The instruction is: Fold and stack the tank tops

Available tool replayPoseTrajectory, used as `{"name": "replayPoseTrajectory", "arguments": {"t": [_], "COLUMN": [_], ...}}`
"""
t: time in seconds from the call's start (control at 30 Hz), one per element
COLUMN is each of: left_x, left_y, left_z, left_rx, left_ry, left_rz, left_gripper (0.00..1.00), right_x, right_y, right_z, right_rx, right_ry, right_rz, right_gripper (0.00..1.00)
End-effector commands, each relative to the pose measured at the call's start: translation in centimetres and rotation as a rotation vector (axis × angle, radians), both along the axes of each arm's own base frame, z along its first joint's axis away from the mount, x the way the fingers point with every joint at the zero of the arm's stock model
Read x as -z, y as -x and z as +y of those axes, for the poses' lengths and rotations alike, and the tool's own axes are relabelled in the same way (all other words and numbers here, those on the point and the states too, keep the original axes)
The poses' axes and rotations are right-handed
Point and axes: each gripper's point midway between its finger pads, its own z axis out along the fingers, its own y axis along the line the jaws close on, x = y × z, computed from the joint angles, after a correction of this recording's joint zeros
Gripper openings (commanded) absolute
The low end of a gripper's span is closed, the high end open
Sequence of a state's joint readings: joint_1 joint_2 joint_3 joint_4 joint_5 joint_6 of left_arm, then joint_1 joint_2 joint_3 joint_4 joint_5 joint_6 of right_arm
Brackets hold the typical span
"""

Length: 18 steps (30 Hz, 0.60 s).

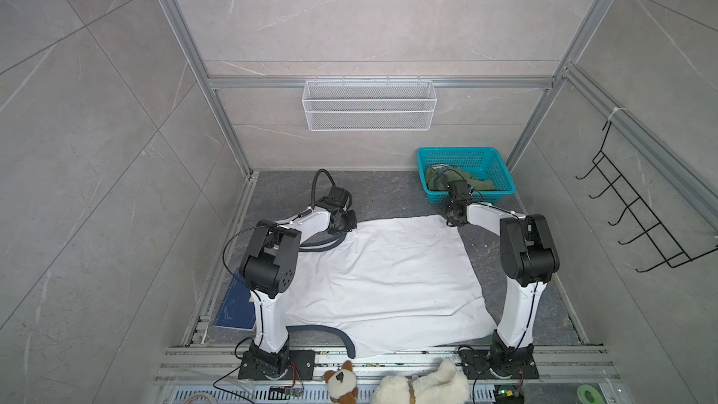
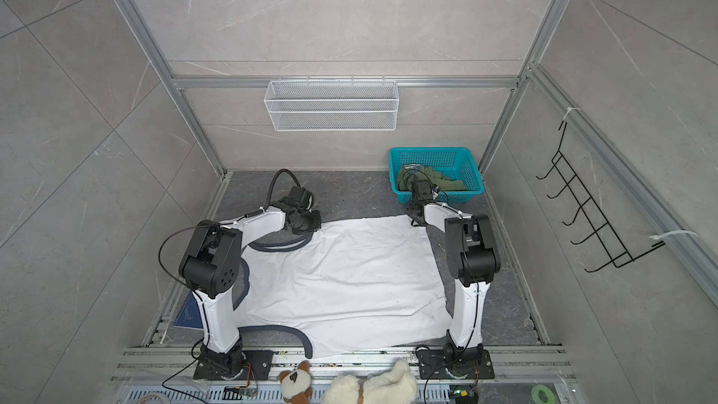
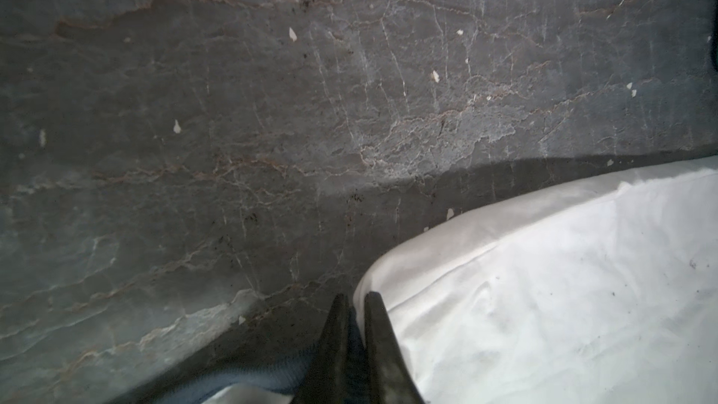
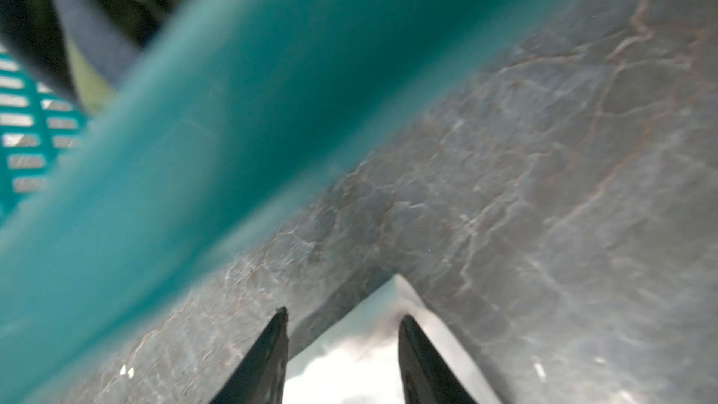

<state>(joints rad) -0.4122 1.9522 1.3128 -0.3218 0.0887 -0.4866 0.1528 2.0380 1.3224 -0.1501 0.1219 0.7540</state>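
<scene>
The white tank top lies spread flat on the dark table, its navy trim showing along the left side and near edge. At its far left corner my left gripper is shut on the white tank top, with navy trim pinched between the fingers. My right gripper is open at the far right corner, with the white corner lying between its fingers. The olive tank top lies crumpled in the teal basket.
The teal basket stands just behind my right gripper, and its rim fills much of the right wrist view. Two plush toys lie at the front rail. A blue sheet lies by the left arm. A white wire basket hangs on the back wall.
</scene>
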Motion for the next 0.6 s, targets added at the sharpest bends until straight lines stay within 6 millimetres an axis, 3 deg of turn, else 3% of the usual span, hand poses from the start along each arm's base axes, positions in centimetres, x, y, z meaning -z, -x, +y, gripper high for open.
{"name": "replayPoseTrajectory", "arguments": {"t": [0.0,0.3,0.57], "left_x": [-1.5,-2.1,-2.1], "left_y": [0.9,5.1,8.3], "left_z": [0.3,0.2,1.3], "left_rx": [-0.007,0.022,0.002], "left_ry": [0.012,0.052,0.032], "left_rz": [-0.026,-0.046,-0.042], "left_gripper": [0.00,0.00,0.00], "right_x": [3.2,3.4,2.2], "right_y": [3.0,3.9,3.4], "right_z": [1.5,2.4,6.5], "right_rx": [-0.018,-0.036,-0.170], "right_ry": [-0.044,0.016,0.030], "right_rz": [0.096,0.112,0.076], "right_gripper": [0.51,0.57,0.61]}}
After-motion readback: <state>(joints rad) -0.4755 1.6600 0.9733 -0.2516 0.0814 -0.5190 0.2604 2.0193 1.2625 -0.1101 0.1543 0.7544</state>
